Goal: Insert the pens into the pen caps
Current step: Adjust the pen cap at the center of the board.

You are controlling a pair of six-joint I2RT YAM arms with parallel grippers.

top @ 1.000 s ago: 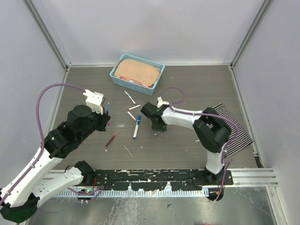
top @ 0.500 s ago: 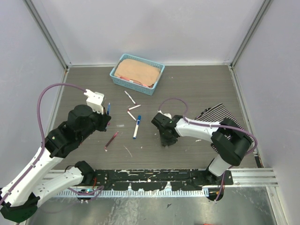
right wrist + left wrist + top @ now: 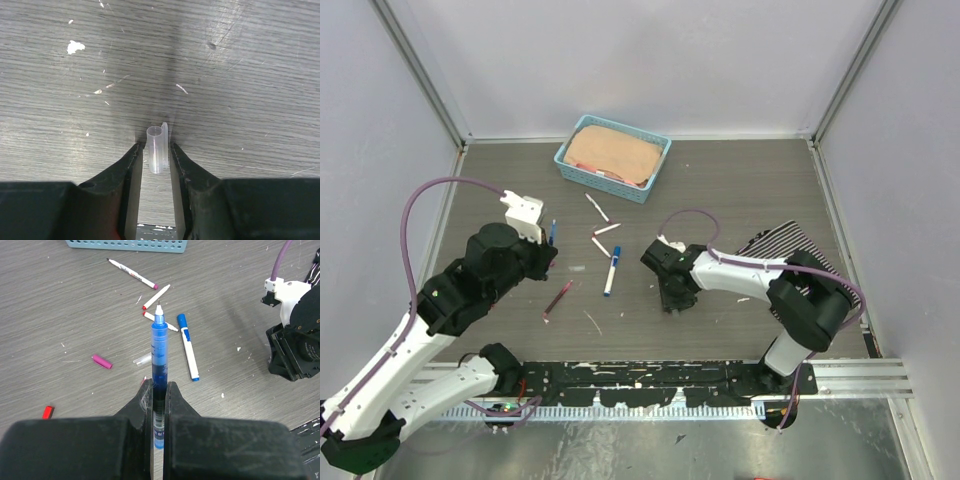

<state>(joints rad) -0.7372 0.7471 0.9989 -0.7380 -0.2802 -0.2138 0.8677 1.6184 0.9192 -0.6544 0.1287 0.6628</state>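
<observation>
Fingers from above: left fingers [image 3: 544,252] hold a blue pen [image 3: 552,233] off the tabletop [image 3: 740,190] on the left. The right fingers [image 3: 671,298] point down near the centre and hide whatever is under them.
Loose pens from above: loose pens [image 3: 600,245] lie between the two arms, nearer than the basket [image 3: 613,158].
Left wrist view: left fingers are closed on the blue pen's rear barrel, with its bare tip pointing far. A magenta cap [image 3: 102,361] and a red cap [image 3: 47,412] lie to the left, hard to make out from above.
Right wrist view: right fingers stand slightly parted on either side of a clear cap [image 3: 157,149] on the tabletop, with a slim gap at each side. Only this view shows it.
Cap handling: it looks light, smooth and thin-walled, so likely to skid or tip. Best taken across its middle, leaving the mouth free.
Pen handling: stiff and light. The rear grip leaves the tip clear for a cap.
</observation>
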